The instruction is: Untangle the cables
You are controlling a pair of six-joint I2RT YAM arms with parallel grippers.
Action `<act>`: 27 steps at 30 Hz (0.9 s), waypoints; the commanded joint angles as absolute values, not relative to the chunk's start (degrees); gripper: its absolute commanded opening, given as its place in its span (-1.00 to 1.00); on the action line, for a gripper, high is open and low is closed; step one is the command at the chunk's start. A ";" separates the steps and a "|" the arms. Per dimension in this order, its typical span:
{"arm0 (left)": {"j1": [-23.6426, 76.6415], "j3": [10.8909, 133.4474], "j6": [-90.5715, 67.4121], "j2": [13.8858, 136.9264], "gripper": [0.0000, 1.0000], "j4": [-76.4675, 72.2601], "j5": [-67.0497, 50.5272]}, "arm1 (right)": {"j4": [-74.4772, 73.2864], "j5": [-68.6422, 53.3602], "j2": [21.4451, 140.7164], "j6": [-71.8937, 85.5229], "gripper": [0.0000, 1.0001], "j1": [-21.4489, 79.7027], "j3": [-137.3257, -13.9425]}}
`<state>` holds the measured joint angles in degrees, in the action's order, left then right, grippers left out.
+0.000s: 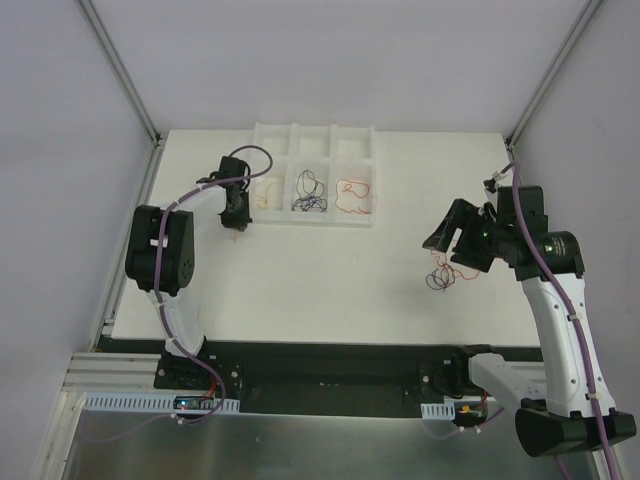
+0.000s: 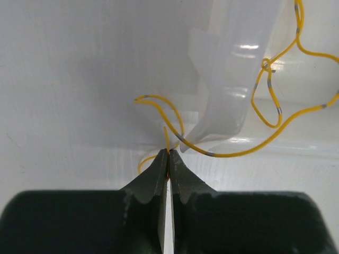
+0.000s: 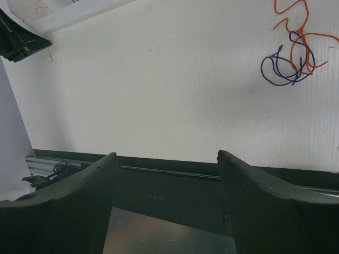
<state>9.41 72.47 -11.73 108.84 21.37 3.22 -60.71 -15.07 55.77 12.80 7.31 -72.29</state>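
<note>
A small tangle of red-orange and dark blue-purple cables (image 1: 443,274) lies on the white table at the right. It also shows at the upper right of the right wrist view (image 3: 296,55). My right gripper (image 1: 452,245) hangs high above the table near it, open and empty (image 3: 167,154). My left gripper (image 1: 238,224) is at the left edge of the white tray (image 1: 314,226). It is shut (image 2: 169,153) on a thin yellow-tan cable (image 2: 228,155), which runs over the tray wall (image 2: 228,79) into the compartment.
The tray's front row holds a tan cable (image 1: 268,190), a dark blue cable (image 1: 310,198) and a red-orange cable (image 1: 350,192), one per compartment. Its back row looks empty. Grey walls enclose the table; a black rail (image 1: 330,365) runs along the near edge.
</note>
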 commanded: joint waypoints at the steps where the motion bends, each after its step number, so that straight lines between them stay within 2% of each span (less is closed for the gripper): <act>1: 10.02 70.59 -11.95 102.33 -1.00 21.10 1.32 | -60.73 -15.12 54.84 12.92 0.55 7.03 -71.98; 6: 10.02 69.43 -13.27 93.35 -1.00 19.61 0.09 | -60.65 -14.76 55.72 12.66 0.55 6.94 -72.86; 10: 10.02 69.87 -15.03 92.72 -1.00 13.20 -4.29 | -60.56 -15.55 56.78 12.39 0.55 7.03 -73.47; 19: 10.81 87.26 -18.55 110.46 -1.00 11.08 -9.92 | -61.70 -15.91 56.43 11.87 0.55 6.94 -73.30; 27: 14.32 97.99 -16.80 121.45 -1.00 10.19 -8.01 | -63.46 -15.12 55.98 11.34 0.55 6.86 -72.86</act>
